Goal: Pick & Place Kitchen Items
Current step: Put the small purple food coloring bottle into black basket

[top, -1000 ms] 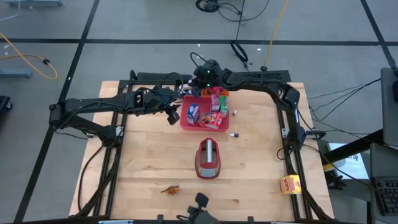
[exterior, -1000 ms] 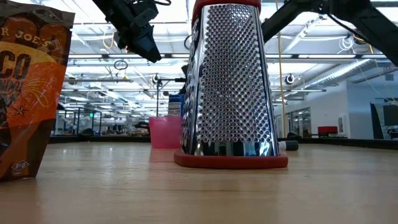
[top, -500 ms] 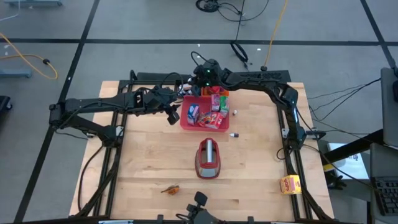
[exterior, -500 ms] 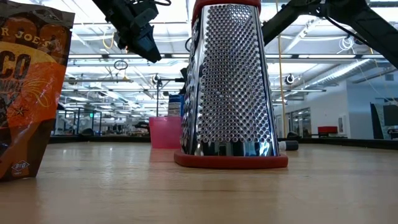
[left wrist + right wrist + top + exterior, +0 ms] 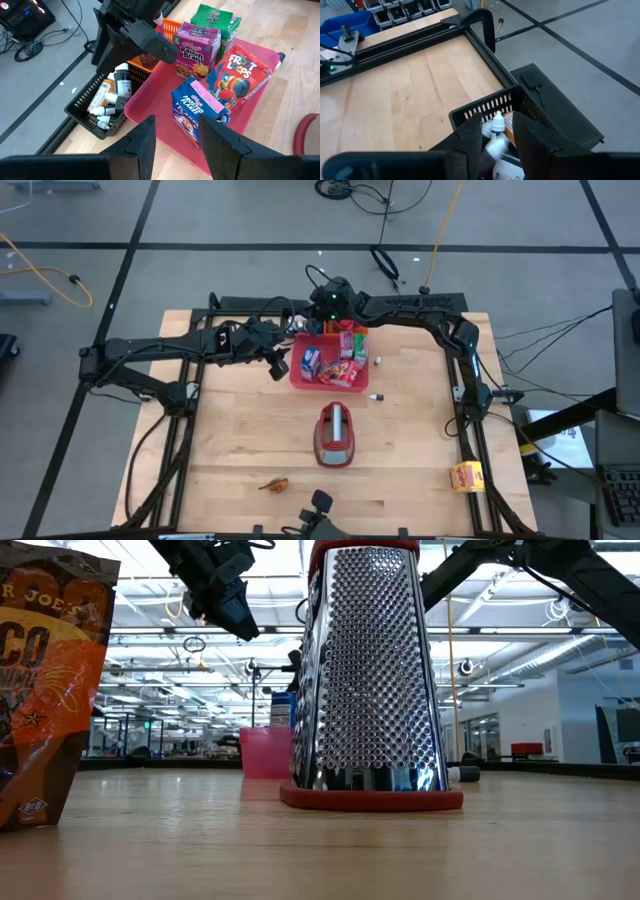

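Observation:
A pinkish-red tray (image 5: 296,376) at the table's far middle holds the blue-red-white carton (image 5: 194,111), a red carton (image 5: 239,80), a pink one (image 5: 196,49) and a green one (image 5: 216,19). My left gripper (image 5: 278,366) hangs open and empty just left of the tray, above the table (image 5: 228,602). My right gripper (image 5: 328,304) is over a black basket (image 5: 102,116) behind the tray, part open, having just let go of a tiny white bottle (image 5: 495,146). Two tiny white bottles (image 5: 378,361) (image 5: 377,396) lie on the table right of the tray. The orange-brown piece (image 5: 275,483) and a yellow carton (image 5: 466,476) lie near the near edge. My right gripper has let go of the small white bottle (image 5: 495,146), pointing down over the black basket. The bottle is blurred. It is falling among the bottles in the basket.
A dark-red and grey grater (image 5: 337,435) stands in the table's middle, in front of the tray; it fills the low view (image 5: 370,680). The black basket holds several bottles (image 5: 498,121). Bare wood lies to the left and right of the grater.

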Available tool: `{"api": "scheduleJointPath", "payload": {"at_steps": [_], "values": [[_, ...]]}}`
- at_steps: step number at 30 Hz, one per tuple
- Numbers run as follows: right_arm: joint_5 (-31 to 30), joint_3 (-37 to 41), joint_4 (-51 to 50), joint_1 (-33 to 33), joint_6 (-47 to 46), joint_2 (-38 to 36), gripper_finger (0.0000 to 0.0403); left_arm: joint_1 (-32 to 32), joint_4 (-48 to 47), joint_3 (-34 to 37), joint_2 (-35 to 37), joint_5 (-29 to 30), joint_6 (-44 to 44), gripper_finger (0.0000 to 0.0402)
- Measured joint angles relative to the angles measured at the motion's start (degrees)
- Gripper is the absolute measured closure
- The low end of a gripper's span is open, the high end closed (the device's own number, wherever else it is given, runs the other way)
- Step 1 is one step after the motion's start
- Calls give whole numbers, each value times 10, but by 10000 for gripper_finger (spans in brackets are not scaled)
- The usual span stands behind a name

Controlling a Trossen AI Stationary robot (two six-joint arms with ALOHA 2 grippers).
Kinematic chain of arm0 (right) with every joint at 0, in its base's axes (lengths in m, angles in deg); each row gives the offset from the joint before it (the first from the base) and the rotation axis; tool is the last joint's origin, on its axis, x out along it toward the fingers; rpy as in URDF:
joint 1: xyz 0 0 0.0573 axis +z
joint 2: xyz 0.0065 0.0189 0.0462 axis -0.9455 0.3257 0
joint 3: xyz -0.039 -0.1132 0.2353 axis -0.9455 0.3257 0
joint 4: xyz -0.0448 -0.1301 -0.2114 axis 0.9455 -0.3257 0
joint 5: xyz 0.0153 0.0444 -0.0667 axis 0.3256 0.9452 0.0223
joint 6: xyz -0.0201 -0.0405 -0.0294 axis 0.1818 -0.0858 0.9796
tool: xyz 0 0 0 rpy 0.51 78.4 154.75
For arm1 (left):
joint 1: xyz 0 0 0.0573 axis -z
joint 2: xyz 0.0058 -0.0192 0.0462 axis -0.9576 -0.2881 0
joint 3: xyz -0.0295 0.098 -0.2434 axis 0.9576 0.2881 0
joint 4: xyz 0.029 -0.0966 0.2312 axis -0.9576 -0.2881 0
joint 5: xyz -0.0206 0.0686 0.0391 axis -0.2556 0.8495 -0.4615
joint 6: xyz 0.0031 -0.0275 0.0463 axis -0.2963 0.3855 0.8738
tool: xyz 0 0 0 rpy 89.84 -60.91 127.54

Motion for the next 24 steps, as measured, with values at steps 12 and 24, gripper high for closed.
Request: {"api": "scheduleJointPath", "payload": {"at_steps": [12,24], "values": [[4,0,-19,20,13,-10,304,0,-4,0,0,0,0,252],[5,1,-165,89,78,-95,307,1,-21,0,0,0,-3,252]]}}
